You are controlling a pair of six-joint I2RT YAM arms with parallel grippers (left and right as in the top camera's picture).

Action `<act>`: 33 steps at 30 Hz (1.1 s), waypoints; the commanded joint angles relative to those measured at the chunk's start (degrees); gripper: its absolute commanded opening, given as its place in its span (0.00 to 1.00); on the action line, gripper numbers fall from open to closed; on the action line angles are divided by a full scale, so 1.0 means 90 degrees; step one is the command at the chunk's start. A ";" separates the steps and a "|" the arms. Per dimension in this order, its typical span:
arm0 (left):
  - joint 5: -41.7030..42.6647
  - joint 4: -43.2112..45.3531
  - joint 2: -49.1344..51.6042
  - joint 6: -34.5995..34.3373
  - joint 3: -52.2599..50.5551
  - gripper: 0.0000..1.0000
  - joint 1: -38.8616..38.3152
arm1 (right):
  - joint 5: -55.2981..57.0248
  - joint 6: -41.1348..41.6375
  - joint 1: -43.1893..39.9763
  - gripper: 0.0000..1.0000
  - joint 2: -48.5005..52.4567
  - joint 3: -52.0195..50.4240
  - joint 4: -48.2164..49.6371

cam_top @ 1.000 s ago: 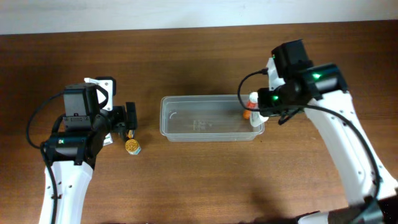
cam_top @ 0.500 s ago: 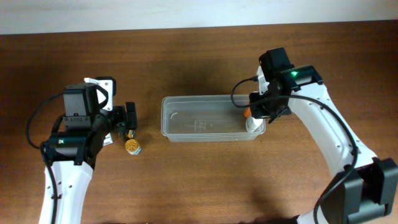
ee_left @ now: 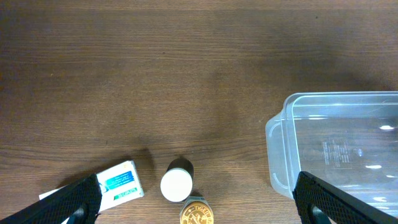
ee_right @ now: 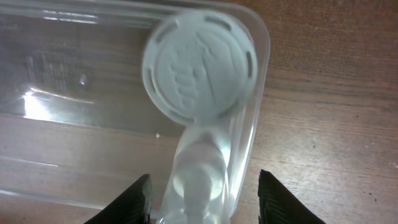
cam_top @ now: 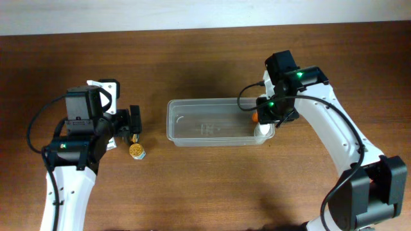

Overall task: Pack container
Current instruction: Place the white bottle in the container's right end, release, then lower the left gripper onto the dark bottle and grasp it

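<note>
The clear plastic container (cam_top: 212, 101) lies in the middle of the table; it also shows in the left wrist view (ee_left: 281, 146) and the right wrist view (ee_right: 260, 68). My right gripper (cam_top: 264, 122) is low over its right end. In the right wrist view my right gripper (ee_right: 202, 190) is open around a white translucent bottle (ee_right: 198, 174), with a gap on each side. The bottle (cam_top: 261, 128) rests inside the container's right wall, with an orange part (cam_top: 255, 117) beside it. A white round slotted disc (ee_right: 199, 67) is part of the bottle. My left gripper (cam_top: 133, 123) is open and empty, left of the container.
Below my left gripper (ee_left: 196, 190) stand a dark bottle with a white cap (ee_left: 176, 183), a gold tin (ee_left: 198, 214) and a small white and blue box (ee_left: 121, 183). The gold tin (cam_top: 137, 151) shows on the table in the overhead view.
My right gripper has moved down with the bottle at the container's right end. The left arm has not moved.
</note>
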 commanded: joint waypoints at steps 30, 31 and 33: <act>-0.0202 0.0051 0.2373 -0.0034 0.0112 0.99 0.0000 | -0.0134 0.0376 -0.2902 0.98 -0.0886 0.0466 -0.0656; -0.0199 0.0073 0.2518 -0.0036 0.0112 0.98 0.0017 | -0.0134 0.0376 -0.2902 0.99 -0.0877 0.0466 -0.0656; -0.0197 0.0092 0.2752 -0.0036 0.0112 0.95 0.0058 | -0.0134 0.0376 -0.2902 0.98 -0.0874 0.0466 -0.0656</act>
